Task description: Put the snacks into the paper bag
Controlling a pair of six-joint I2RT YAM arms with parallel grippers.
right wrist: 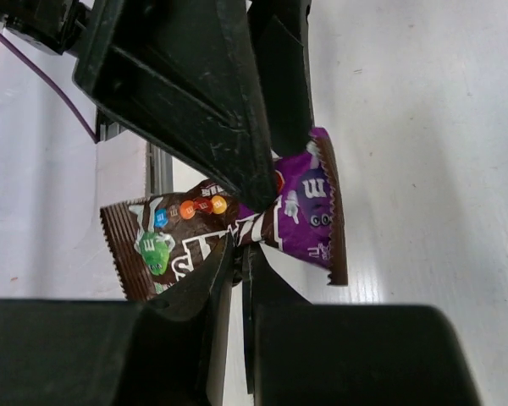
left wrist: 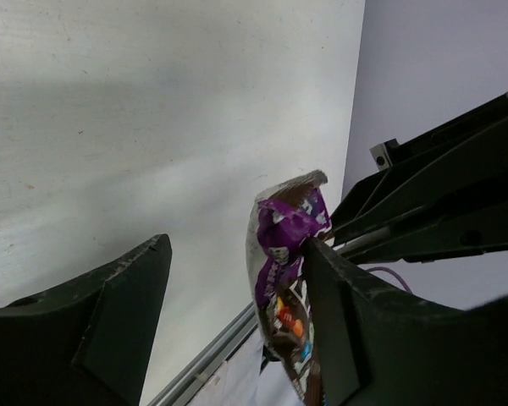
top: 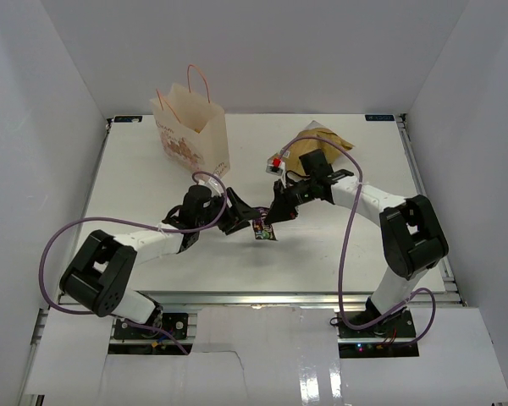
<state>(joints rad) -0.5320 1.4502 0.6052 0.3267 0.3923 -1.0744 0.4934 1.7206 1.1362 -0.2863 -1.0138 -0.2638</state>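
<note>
Mid-desk: right tool (right wrist: 237, 254) clamped on dark brown candy packet (right wrist: 305, 211), held clear of the desk (top: 144, 186). Left tool (left wrist: 235, 254) jaws apart, straddling the same packet, one finger against it. Paper bag (top: 192, 127) upright, far left. Chip bag (top: 320, 144) far, right of centre.
</note>
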